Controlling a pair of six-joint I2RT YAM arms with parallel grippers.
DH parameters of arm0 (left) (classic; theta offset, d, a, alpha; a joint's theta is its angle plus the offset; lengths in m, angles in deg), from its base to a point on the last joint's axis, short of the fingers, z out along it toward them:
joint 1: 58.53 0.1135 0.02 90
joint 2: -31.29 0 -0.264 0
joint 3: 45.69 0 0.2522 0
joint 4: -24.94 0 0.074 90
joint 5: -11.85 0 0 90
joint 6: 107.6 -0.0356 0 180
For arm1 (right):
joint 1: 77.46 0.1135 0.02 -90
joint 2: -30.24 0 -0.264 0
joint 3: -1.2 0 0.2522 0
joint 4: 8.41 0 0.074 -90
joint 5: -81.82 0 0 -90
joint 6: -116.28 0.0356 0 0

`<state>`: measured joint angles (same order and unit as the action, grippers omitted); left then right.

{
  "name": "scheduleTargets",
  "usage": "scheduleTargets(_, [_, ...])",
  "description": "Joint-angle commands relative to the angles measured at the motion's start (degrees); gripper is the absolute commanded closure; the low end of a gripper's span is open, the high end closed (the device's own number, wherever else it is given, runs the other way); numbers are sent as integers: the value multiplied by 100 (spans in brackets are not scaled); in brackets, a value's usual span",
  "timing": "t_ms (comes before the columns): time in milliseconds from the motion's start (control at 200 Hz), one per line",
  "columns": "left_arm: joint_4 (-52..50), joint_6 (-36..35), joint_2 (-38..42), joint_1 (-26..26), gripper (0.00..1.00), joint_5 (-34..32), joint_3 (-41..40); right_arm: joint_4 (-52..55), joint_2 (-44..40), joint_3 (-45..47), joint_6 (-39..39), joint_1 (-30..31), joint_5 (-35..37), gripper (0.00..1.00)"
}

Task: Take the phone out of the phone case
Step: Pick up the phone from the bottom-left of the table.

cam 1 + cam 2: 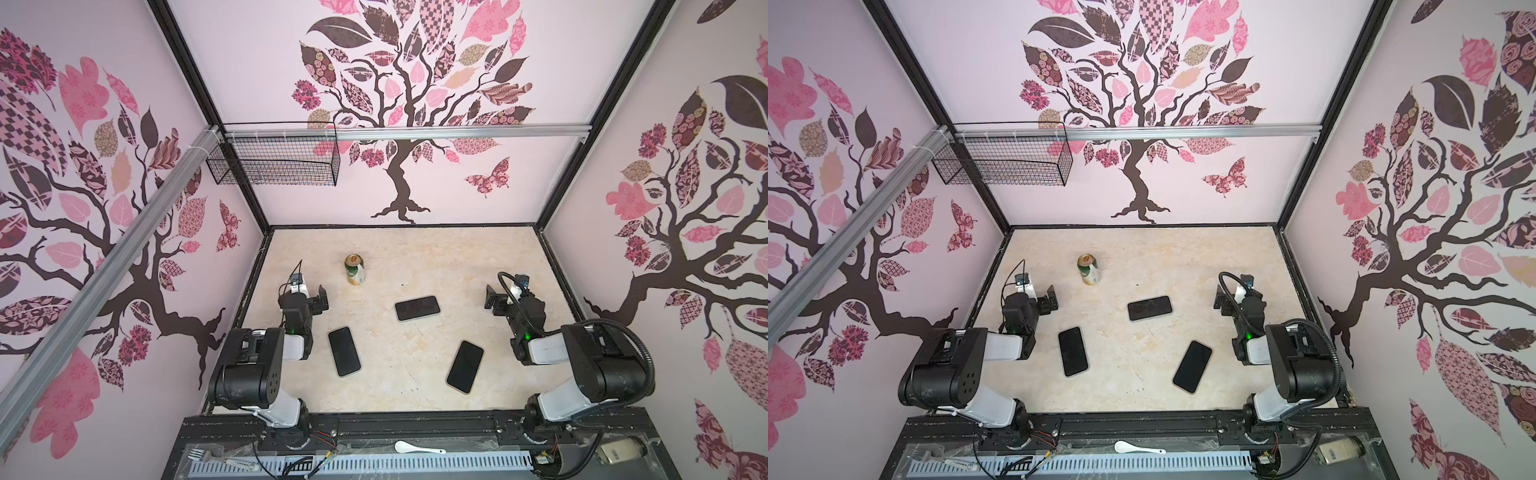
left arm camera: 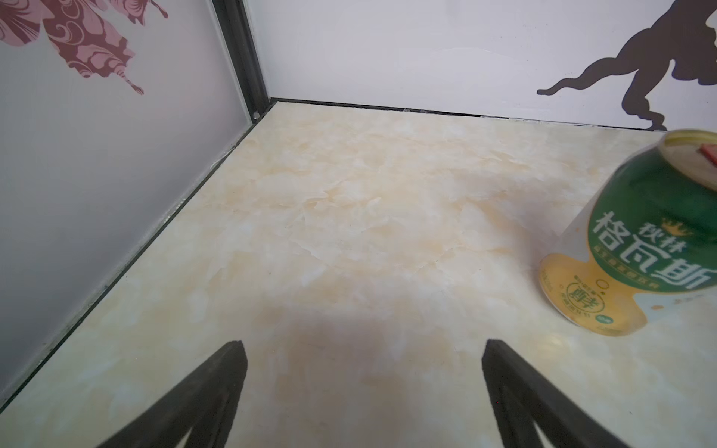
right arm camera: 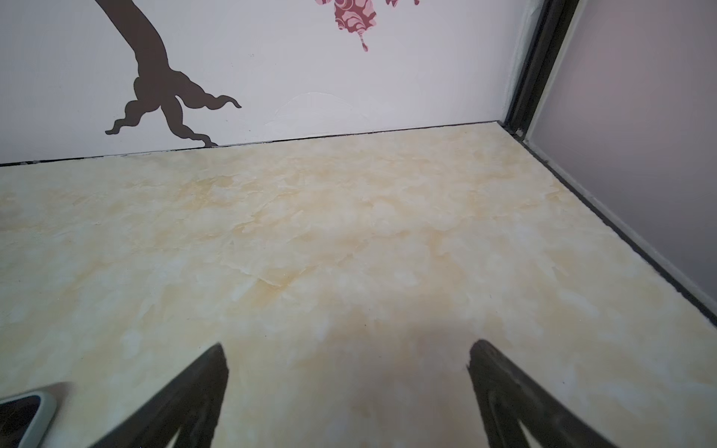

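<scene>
Place: robot test cell in a lab, far as I can tell thru my cams.
Walls: pale pink panels w/ printed tree decals (image 1: 399,124) on 3 sides, boxing me in.
Frame: black metal corner posts (image 1: 202,95); silver aluminium rail (image 1: 457,132) w/ black wire mesh basket (image 1: 274,166) hung on it.
Work surface: cream marble-look tabletop (image 1: 415,257).
Front edge: grey slotted cable duct (image 1: 415,461), loose red and black wires (image 1: 322,436).

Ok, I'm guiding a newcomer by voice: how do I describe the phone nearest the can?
On the beige marbled table, find the upright green-and-yellow drink can toward the back. The phone lies flat just in front of it, toward the right arm's side. Unlike the two nearer phones, it lies crosswise, long edge facing the back wall.
</scene>
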<state>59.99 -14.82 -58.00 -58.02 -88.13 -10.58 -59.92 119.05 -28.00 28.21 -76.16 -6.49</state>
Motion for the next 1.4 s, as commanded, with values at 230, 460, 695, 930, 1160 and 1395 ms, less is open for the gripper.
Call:
scheduleTargets(230, [23,-14,9,28,2,138,89,-38,57,-120,53,-48,33,1])
scheduleTargets(460, [22,-15,4,28,2,133,89,-37,57,-125,53,-47,33,0])
scheduleTargets(695, [5,-4,11,37,2,163,107,-49,57,-121,53,-43,33,0])
scheduleTargets(930, [101,-155,105,-78,2,45,19,-414,-141,141,-3,-35,-116,0])
scheduleTargets(1160, [-518,-383,933,-569,2,-889,-5,1108,-1407,-77,-103,311,390,1])
scheduleTargets(1395, [-1725,-180,1940,-1324,2,-2456,308,2449,-2091,-907,858,315,-604,1])
